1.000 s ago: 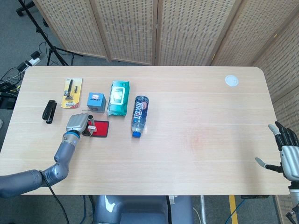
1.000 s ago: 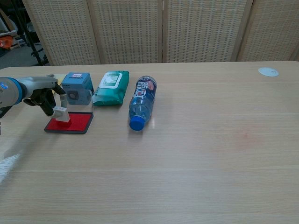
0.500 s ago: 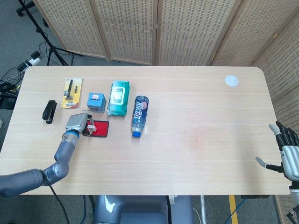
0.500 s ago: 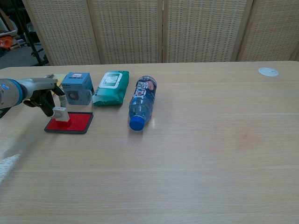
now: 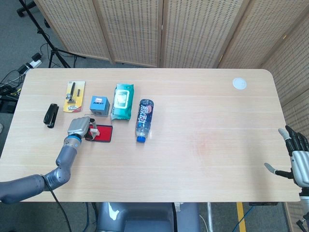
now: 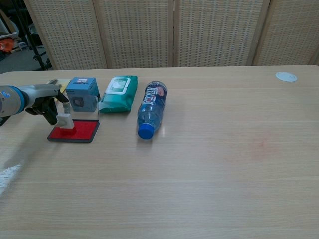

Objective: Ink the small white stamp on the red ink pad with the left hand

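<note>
- The blue box (image 6: 82, 93) stands just behind the ink pad (image 6: 75, 131), blocking its far side.
- The wipes pack (image 6: 118, 92) and the lying bottle (image 6: 150, 110) wall off the pad's right.
- The stapler (image 5: 50, 115) and carded tool (image 5: 74, 95) crowd the far left.
- Bare table (image 6: 224, 164) lies near and right.

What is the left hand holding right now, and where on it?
The left hand pinches the stamp by its upper end, its base on the ink pad. The right hand holds nothing.

Table (image 6: 209, 164) pale wood, satin sheen; bottle (image 6: 151, 109) clear glossy plastic; wipes pack (image 6: 118, 93) shiny film.
</note>
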Robot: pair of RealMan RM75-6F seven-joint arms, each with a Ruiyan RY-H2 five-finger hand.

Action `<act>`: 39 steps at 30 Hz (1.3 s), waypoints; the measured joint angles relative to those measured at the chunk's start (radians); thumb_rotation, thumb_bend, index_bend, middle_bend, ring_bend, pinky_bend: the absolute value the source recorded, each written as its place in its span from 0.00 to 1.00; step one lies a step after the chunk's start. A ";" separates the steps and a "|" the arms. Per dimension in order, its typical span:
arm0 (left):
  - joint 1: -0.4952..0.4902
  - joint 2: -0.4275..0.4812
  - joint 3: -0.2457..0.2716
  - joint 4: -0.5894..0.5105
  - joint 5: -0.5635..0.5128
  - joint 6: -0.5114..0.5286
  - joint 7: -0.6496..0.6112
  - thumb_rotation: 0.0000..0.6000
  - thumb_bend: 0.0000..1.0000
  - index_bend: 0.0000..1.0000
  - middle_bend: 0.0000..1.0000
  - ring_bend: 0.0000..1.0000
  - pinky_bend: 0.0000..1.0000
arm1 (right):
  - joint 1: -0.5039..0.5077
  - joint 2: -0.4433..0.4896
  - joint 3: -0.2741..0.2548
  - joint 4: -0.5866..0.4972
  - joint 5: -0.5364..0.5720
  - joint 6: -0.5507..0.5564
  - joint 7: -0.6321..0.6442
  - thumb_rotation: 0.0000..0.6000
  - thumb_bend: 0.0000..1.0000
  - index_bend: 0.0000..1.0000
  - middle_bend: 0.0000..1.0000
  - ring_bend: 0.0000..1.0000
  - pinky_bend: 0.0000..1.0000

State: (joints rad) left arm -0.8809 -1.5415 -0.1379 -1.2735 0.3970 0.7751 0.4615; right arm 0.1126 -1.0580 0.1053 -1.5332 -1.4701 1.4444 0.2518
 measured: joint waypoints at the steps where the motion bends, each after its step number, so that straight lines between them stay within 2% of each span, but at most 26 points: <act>1: 0.000 0.001 0.000 -0.002 0.001 0.000 -0.001 1.00 0.46 0.60 0.99 1.00 0.99 | 0.000 0.000 0.000 0.000 0.000 0.000 0.000 1.00 0.00 0.00 0.00 0.00 0.00; 13: 0.010 0.061 -0.010 -0.088 0.026 0.033 -0.013 1.00 0.46 0.60 0.98 1.00 0.99 | -0.001 0.002 -0.001 -0.002 -0.005 0.003 0.006 1.00 0.00 0.00 0.00 0.00 0.00; 19: 0.022 0.145 -0.016 -0.186 0.046 0.049 -0.025 1.00 0.46 0.60 0.99 1.00 0.99 | -0.002 0.003 -0.004 -0.005 -0.011 0.007 0.006 1.00 0.00 0.00 0.00 0.00 0.00; 25: 0.055 0.255 -0.001 -0.279 0.088 0.059 -0.048 1.00 0.46 0.60 0.98 1.00 0.99 | -0.004 0.004 -0.005 -0.009 -0.014 0.011 0.005 1.00 0.00 0.00 0.00 0.00 0.00; 33: 0.110 0.265 0.040 -0.238 0.178 0.046 -0.109 1.00 0.46 0.60 0.98 1.00 0.99 | -0.005 0.005 -0.007 -0.012 -0.019 0.015 0.001 1.00 0.00 0.00 0.00 0.00 0.00; 39: 0.158 0.227 0.054 -0.145 0.294 0.044 -0.197 1.00 0.46 0.60 0.98 1.00 0.99 | -0.005 0.003 -0.009 -0.015 -0.021 0.015 -0.007 1.00 0.00 0.00 0.00 0.00 0.00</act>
State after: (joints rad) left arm -0.7225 -1.3141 -0.0841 -1.4185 0.6910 0.8189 0.2646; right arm 0.1077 -1.0549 0.0960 -1.5485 -1.4915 1.4594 0.2450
